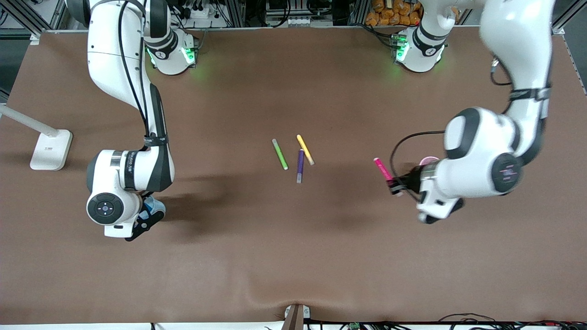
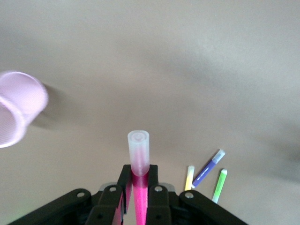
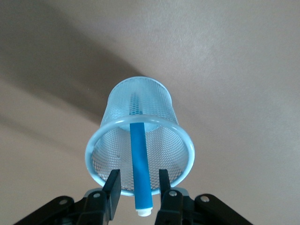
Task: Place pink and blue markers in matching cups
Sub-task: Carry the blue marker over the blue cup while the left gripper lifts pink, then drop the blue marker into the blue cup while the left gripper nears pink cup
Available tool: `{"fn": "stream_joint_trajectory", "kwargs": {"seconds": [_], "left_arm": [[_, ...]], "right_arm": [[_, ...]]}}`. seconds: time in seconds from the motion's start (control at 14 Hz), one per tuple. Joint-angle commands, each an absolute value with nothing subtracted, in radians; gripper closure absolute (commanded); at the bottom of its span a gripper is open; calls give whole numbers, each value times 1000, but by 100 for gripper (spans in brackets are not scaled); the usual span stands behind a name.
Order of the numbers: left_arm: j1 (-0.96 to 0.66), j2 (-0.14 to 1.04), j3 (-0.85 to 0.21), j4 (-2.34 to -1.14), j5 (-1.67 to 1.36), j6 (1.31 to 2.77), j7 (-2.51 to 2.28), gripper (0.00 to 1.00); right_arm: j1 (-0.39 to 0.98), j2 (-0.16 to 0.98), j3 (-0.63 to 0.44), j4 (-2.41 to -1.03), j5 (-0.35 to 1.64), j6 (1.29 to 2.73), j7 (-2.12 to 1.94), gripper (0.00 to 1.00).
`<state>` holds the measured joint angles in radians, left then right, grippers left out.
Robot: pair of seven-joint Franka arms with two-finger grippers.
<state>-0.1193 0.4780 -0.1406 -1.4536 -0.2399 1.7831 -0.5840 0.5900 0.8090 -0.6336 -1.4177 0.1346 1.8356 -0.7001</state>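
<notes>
Left gripper (image 1: pixel 395 187): up over the table toward the left arm's end, beside the pink cup; its two fingers (image 2: pixel 157 199) are clamped on the pink marker.

Pink marker (image 1: pixel 382 168): held between the left gripper's fingers. In the left wrist view the magenta barrel (image 2: pixel 139 199) runs down between the two black pads and the pale translucent cap sticks out past the fingertips. In the front view the marker slants out from the gripper toward the middle of the table.

Pink cup (image 1: pixel 429 161): on the table toward the left arm's end, mostly hidden by the left arm in the front view. In the left wrist view it (image 2: pixel 16 108) stands apart from the marker's cap, not touching it.

Right gripper (image 3: pixel 137 190): low over the blue cup at the right arm's end of the table; its fingers (image 3: pixel 111 187) stand apart, one on each side of the blue marker, with a gap showing on both sides.

Blue marker (image 3: pixel 139 171): leaning inside the blue cup, its upper end poking out over the rim between the parted fingers.

Blue cup (image 3: pixel 180 136): a pale blue mesh cup directly under the right gripper; in the front view only a sliver of it (image 1: pixel 157 207) shows beneath the arm.

Other pens: green pen (image 1: pixel 279 154), yellow pen (image 1: pixel 305 150) and purple pen (image 1: pixel 300 166) lie close together on the table near its middle.
</notes>
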Motion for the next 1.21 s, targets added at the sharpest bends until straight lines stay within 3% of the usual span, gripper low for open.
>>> {"fn": "stream_joint_trajectory", "kwargs": {"seconds": [0.0, 0.21, 0.5, 0.79, 0.93, 1.14], "left_arm": [[-80, 416, -144, -1477, -221, 1749, -529, 100], [-78, 377, -147, -1483, -111, 1704, -517, 100], [-66, 283, -150, -1567, -17, 1712, -522, 100], [-26, 172, -155, -1705, -14, 1796, -511, 100], [-25, 115, -153, -1799, -14, 1854, -509, 100], [-14, 75, -155, -1897, 44, 1931, -505, 100]], "right_arm": [[580, 776, -624, -1381, 133, 1815, -696, 41], [575, 738, -640, -1378, 230, 1813, -703, 22], [580, 622, -653, -1379, 261, 1746, -668, 10], [588, 493, -653, -1390, 261, 1671, -534, 6], [584, 451, -657, -1390, 261, 1628, -482, 0], [588, 407, -661, -1394, 259, 1582, -404, 0]]}}
